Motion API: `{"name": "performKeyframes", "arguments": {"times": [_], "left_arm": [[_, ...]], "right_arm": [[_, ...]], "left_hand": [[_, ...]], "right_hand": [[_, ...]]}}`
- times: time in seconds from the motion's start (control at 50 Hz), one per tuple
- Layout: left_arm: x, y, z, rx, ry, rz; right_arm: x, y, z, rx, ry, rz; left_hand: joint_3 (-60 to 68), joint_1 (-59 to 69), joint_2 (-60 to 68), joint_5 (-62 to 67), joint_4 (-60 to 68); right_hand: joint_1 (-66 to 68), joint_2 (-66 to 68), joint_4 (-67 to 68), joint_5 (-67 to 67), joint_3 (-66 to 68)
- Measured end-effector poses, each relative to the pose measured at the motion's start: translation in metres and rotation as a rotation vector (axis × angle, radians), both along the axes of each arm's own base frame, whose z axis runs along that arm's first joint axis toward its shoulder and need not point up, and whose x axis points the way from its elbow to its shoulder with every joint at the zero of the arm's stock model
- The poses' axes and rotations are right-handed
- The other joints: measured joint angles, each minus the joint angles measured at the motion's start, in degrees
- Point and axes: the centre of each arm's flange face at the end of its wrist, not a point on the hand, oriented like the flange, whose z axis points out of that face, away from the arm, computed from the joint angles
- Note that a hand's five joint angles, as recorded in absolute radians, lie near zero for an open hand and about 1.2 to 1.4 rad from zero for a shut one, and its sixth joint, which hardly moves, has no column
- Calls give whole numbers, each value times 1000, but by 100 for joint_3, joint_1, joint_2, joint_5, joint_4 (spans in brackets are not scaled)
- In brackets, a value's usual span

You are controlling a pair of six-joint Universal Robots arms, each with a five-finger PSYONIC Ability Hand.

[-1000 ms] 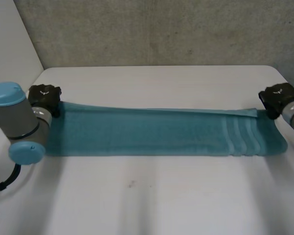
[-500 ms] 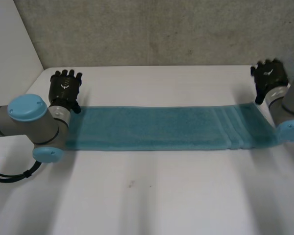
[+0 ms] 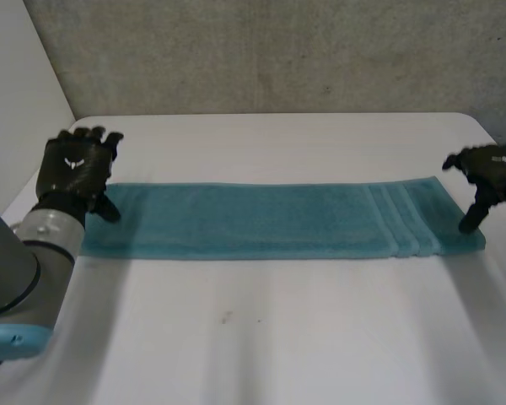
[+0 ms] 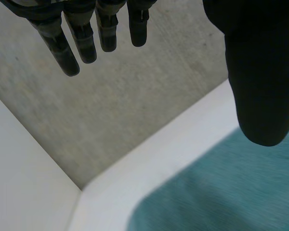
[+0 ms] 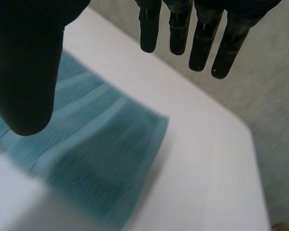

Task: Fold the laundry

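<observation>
Left hand [image 3: 74, 169] sat at the middle left of the head view, and it was wide open: fingers [image 4: 70, 43] straight and spread, thumb [image 4: 262, 72] standing apart from them, nothing held. In its wrist view the fingers pointed at the grey wall [image 4: 135, 106], with the cloth's end showing under the thumb. From the head view the thumb hung right at the towel's far left corner; whether it touched the cloth, I could not tell. The left arm [image 3: 17, 270] filled the lower left corner of the frame.

Over to the right edge of the head view: the right hand [image 3: 487, 169] was open too, fingers loose and straight, empty. Its thumb pointed down toward the towel's right end, close to the near corner, and contact there was also unclear. Its own wrist view had the hand above the striped end of the cloth, thumb and fingers well parted.

And between the two hands lay the towel [image 3: 261, 221], teal, stretched out flat as one long narrow strip across the middle of the frame, left to right, with woven stripes near its right end. It rested on the white surface [image 3: 278, 337], which ran bare toward the bottom of the frame, with the wall behind across the top.
</observation>
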Motion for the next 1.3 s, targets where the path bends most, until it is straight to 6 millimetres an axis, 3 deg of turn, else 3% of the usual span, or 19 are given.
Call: {"name": "performKeyframes", "arguments": {"times": [0.08,0.24,0.34,0.4,0.46,0.5,0.64,0.72,0.76,0.78,0.8,0.9,0.98,1.0,1.08,1.14,1.2,1.26,1.3], "left_arm": [[3,13,-9,104,61,-2],[7,20,-17,255,169,23],[8,19,-18,266,181,26],[8,19,-18,264,181,25],[8,19,-18,261,179,25],[8,19,-18,261,178,25],[8,20,-19,264,178,25],[8,21,-19,263,179,25],[8,21,-19,263,180,26],[8,21,-19,263,180,26],[8,21,-19,262,180,27],[8,20,-18,261,180,29],[9,20,-17,261,181,32],[9,20,-17,260,181,33],[10,19,-16,257,182,37],[13,17,-14,251,185,45],[16,15,-13,244,188,55],[20,12,-10,235,191,69],[21,11,-10,232,193,74]], "right_arm": [[-11,3,-23,59,0,2],[-29,-15,-72,56,2,2],[-36,-23,-84,49,7,-9],[-39,-27,-89,51,8,-14],[-41,-32,-93,53,7,-22],[-42,-34,-94,49,8,-29],[-65,-49,-89,4,41,-128],[-88,-60,-80,-36,84,-224],[-109,-70,-70,-72,134,-301],[-109,-70,-70,-72,134,-301],[-123,-74,-63,-94,175,-348],[-141,-81,-47,-137,260,-399],[-120,-84,-23,-212,277,-357],[-98,-85,-10,-256,263,-311],[-43,-79,13,-336,216,-188],[36,-62,34,-423,151,11],[97,-40,43,-479,103,180],[184,5,42,-535,30,436],[212,24,37,-545,6,524]], "left_hand": [[0,0,0,0,0],[0,0,0,0,0],[0,0,0,0,0],[0,0,-1,0,0],[0,0,-1,0,0],[2,0,-1,0,0],[2,0,-2,0,0],[2,0,-3,0,0],[2,0,-4,0,0],[2,0,-4,0,0],[2,0,-4,0,0],[2,0,-8,0,0],[2,0,-10,0,0],[2,0,-10,0,0],[2,0,-10,0,0],[2,0,-11,0,0],[2,0,-11,0,0],[2,0,-11,0,0],[2,0,-11,0,0]], "right_hand": [[456,488,521,415,498],[1074,1244,1264,1079,1236],[1155,1337,1359,1168,1343],[1613,1880,1861,1659,1857],[3412,3982,3961,3637,3941],[4073,5017,4987,4672,4950],[4074,5079,5150,4757,5080],[4074,5079,5150,4771,5080],[4074,5079,5150,4775,5080],[4074,5079,5150,4775,5080],[4074,5079,5151,4821,5080],[4074,5079,5151,4847,5081],[4087,5079,5157,4867,5093],[4087,5079,5157,4888,5102],[4087,5079,5157,4900,5104],[4126,5079,5160,4910,5112],[4127,5079,5160,4910,5112],[4127,5079,5161,4910,5116],[4127,5079,5161,4910,5119]]}}
